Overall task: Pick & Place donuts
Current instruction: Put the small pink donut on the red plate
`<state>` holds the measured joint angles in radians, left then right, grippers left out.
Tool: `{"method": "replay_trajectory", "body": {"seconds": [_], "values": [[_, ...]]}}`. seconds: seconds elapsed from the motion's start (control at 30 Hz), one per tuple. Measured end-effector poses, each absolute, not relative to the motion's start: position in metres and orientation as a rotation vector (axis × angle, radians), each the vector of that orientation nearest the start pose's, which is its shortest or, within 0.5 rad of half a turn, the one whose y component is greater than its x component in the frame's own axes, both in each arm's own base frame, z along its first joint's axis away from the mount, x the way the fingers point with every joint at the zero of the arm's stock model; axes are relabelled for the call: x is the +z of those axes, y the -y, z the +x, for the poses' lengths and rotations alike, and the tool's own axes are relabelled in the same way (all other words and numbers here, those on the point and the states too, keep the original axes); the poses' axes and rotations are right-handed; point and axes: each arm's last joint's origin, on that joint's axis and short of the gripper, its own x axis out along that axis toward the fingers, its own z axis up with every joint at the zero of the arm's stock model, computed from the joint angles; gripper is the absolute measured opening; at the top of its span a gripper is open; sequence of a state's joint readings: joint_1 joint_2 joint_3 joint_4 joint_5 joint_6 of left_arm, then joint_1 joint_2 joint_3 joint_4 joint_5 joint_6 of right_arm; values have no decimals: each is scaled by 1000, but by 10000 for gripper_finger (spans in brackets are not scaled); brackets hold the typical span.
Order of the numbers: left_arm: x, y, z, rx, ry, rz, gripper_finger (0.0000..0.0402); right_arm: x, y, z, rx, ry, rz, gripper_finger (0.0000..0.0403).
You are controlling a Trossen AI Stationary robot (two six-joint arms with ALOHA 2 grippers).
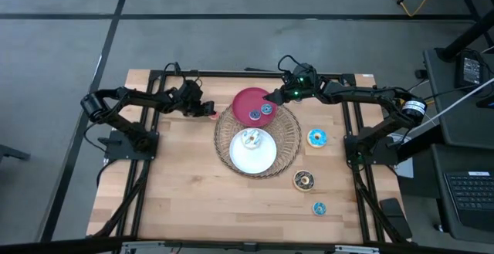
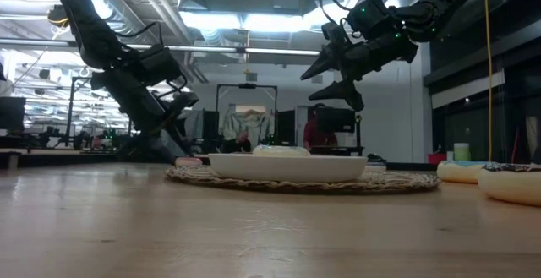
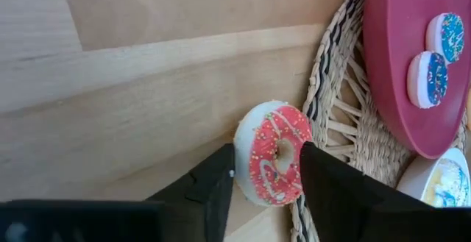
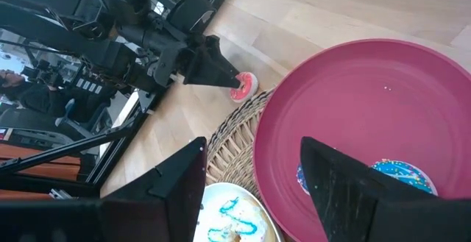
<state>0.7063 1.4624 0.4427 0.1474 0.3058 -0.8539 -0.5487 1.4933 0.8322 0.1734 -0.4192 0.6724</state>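
Note:
A pink-iced donut (image 3: 274,161) lies flat on the wooden table, just off the left rim of the wicker tray (image 1: 287,142), with my left gripper (image 3: 266,170) closing on it. Two blue-iced donuts (image 3: 438,58) lie on the red plate (image 1: 248,99), which overlaps the tray's far rim. A white-iced donut (image 1: 250,138) lies on the white plate (image 1: 255,157) in the tray. My right gripper (image 1: 272,97) hangs open above the red plate (image 4: 353,102), touching nothing. My left gripper is closing its two fingers on the pink donut, one on the white side (image 3: 240,170) and the other on the edge of the iced face (image 3: 299,151). The fingers slant down from the table's left. The donut lies flat; the fingers hide its lower part.
Three more donuts lie on the table to the right of the tray: a blue-iced one (image 1: 317,137), a dark brown one (image 1: 303,179) and a small blue one (image 1: 319,208). Bare wood lies at the near left (image 1: 170,192).

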Motion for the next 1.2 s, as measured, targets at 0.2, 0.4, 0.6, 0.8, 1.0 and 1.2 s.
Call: {"method": "replay_trajectory", "body": {"seconds": [0.2,0.4,0.6,0.8,1.0,1.2], "values": [[116,-144,182,703,-574,-1220,97,219,153,273,-271,-378,888,220],[116,-144,182,703,-571,-1219,49,219,153,273,-271,-378,888,220],[122,-145,182,711,-530,-1222,13,219,153,273,-271,-378,888,220],[136,-147,178,715,-460,-1216,9,219,153,273,-271,-378,888,220],[150,-145,176,694,-396,-1231,6,219,153,273,-271,-378,888,220],[168,-141,172,672,-308,-1263,7,219,153,273,-271,-378,888,220]]}}
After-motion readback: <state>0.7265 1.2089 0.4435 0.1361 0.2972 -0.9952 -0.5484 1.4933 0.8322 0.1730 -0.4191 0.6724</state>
